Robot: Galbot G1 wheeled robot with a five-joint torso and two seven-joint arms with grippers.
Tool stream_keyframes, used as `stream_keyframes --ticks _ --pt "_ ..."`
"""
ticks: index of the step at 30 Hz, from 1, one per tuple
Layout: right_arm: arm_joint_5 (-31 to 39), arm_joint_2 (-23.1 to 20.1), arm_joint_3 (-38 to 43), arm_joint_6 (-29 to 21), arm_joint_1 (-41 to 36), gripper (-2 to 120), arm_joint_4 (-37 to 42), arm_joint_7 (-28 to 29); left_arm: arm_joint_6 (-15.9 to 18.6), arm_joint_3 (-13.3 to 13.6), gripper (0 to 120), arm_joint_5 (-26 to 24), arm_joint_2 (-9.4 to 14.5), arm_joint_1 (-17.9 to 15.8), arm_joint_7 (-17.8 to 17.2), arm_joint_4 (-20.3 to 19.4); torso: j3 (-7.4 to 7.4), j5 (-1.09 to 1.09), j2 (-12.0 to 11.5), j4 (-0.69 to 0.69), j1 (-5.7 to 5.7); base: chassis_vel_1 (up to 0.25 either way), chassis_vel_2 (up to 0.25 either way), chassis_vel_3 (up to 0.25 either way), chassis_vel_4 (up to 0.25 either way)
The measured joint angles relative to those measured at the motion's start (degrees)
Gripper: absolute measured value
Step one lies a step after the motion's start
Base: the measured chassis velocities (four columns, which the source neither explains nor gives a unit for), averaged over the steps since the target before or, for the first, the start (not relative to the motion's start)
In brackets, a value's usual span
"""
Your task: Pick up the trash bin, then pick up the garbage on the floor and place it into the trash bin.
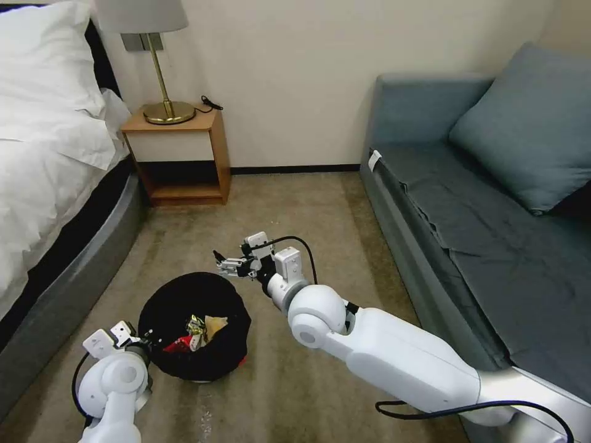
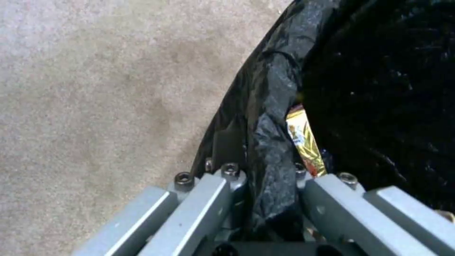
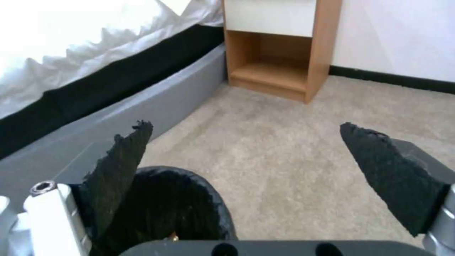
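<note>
The round, low black trash bin lined with crinkly black plastic [image 1: 194, 326] is the landmark here. The left end effector [image 1: 143, 340] is clenched on its rim at the left side, with the bag pinched between the fingers [image 2: 199, 209], as the left wrist view shows. The right end effector [image 1: 225, 266] hovers just above the bin's far rim, released and carrying nothing, its black pads [image 3: 118, 160] spread wide.

Inside the bin lie a yellow snack wrapper [image 1: 196, 324], a tan crumpled paper piece [image 1: 215, 324] and a red-and-white flattened carton [image 1: 181, 344]; a crushed bottle cannot be made out among them. A clear, crumpled plastic piece lies on the beige carpet [image 1: 295, 209] in front of the bin, so the collecting looks nearly but not wholly done. Whether the bin is lifted off the floor cannot be told.

Beyond the bin stands a wooden nightstand [image 1: 178, 154] with a brass lamp [image 1: 166, 92]. A white-sheeted bed [image 1: 43, 154] lies to the bin's left, and a grey-blue sofa [image 1: 480, 203] to its right.
</note>
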Motion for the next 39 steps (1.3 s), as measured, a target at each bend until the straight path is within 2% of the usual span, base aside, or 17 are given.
stream_keyframes --ticks 3,5,9,13,15,16,18,20,21,22,23,24,25,29,33,36,39 --pt "-0.2 -0.4 0.2 0.1 -0.3 100 0.0 -0.1 -0.4 0.0 11 1.0 0.0 0.2 1.3 -0.5 0.0 0.01 0.0 0.0 0.0 0.0 0.0 0.0 0.0" --pt "-0.4 -0.7 0.5 0.2 -0.6 100 0.0 -0.1 -1.1 0.0 23 3.9 0.0 0.7 3.9 -1.1 0.0 0.0 0.0 0.0 0.0 0.0 0.0 0.0 0.0" --pt "-0.4 -1.1 0.8 0.2 -0.8 100 0.0 -0.2 -1.8 0.0 36 7.4 0.0 1.7 7.0 -2.1 0.0 0.0 0.0 0.0 0.0 0.0 0.0 0.0 0.0" --pt "-0.5 -1.3 1.0 0.3 -0.9 100 0.0 -0.3 -2.1 0.0 48 9.3 0.1 2.3 8.5 -2.8 0.0 0.0 0.0 0.0 0.0 0.0 0.0 0.0 0.0" --pt "-0.5 -1.5 1.3 0.3 -1.1 100 0.0 -0.3 -3.2 -0.2 56 14.1 0.1 3.2 11.7 -3.5 0.0 0.0 0.0 0.0 0.0 0.0 0.0 0.0 0.0" --pt "-0.5 -1.5 1.3 0.3 -1.1 100 0.0 -0.3 -3.2 -0.2 56 14.1 0.1 3.2 11.7 -3.5 0.0 0.0 0.0 0.0 0.0 0.0 0.0 0.0 0.0" --pt "-0.5 -1.9 1.9 0.3 -1.5 100 0.4 -0.3 -4.5 -0.5 68 19.2 0.1 4.4 15.2 -4.6 0.0 0.0 0.0 0.01 0.0 0.0 0.0 0.0 0.0" --pt "-0.5 -2.6 2.9 0.3 -2.2 100 1.0 -0.3 -7.7 -0.9 78 23.9 0.1 6.0 20.3 -5.9 0.0 0.0 0.0 0.01 0.0 0.0 0.0 0.0 0.0" --pt "-0.5 -2.6 2.9 0.3 -2.2 100 1.0 -0.3 -7.7 -0.9 78 23.9 0.1 6.0 20.3 -5.9 0.0 0.0 0.0 0.01 0.0 0.0 0.0 0.0 0.0" --pt "-0.6 -3.5 4.8 0.9 -3.2 100 2.0 -0.9 -13.6 -1.5 84 28.0 0.2 7.1 26.9 -6.8 0.0 0.0 0.0 0.01 0.0 0.0 0.0 0.0 0.0" --pt "-0.8 -4.0 6.3 1.6 -4.0 100 2.5 -1.5 -17.1 -1.8 88 29.8 0.2 7.6 30.5 -7.2 0.0 0.01 0.0 0.01 0.0 0.0 0.0 0.0 0.0" --pt "-1.7 -4.6 8.1 3.4 -5.1 100 3.1 -2.5 -20.2 -1.9 93 30.9 0.3 8.1 33.8 -7.6 -0.01 0.01 0.0 0.01 0.0 0.0 0.0 0.0 0.0" --pt "-1.7 -4.6 8.1 3.4 -5.1 100 3.1 -2.5 -20.2 -1.9 93 30.9 0.3 8.1 33.8 -7.6 -0.01 0.01 0.0 0.01 0.0 0.0 0.0 0.0 0.0" --pt "-13.4 -5.7 17.1 9.1 -12.1 100 6.8 -5.0 -27.5 -1.9 100 32.1 0.3 9.6 42.2 -8.8 0.0 0.01 0.0 0.0 0.0 0.0 0.0 0.0 0.0" --pt "-18.4 -6.0 23.8 9.5 -18.2 100 11.2 -5.3 -28.6 -1.5 100 32.5 0.3 10.1 43.9 -9.6 0.0 0.0 0.0 0.02 0.0 0.0 0.0 0.0 0.0" --pt "-27.5 -5.8 36.1 9.9 -28.1 100 16.6 -6.5 -29.2 -0.7 100 33.2 0.2 10.7 44.7 -11.0 -0.01 0.02 0.0 -0.02 0.0 0.0 0.0 0.0 0.0" --pt "-31.7 -4.7 42.1 10.2 -33.6 100 19.9 -7.1 -29.5 -0.3 100 33.8 0.2 11.3 45.0 -11.8 -0.01 0.02 0.0 -0.01 0.0 0.0 0.0 0.0 0.0"
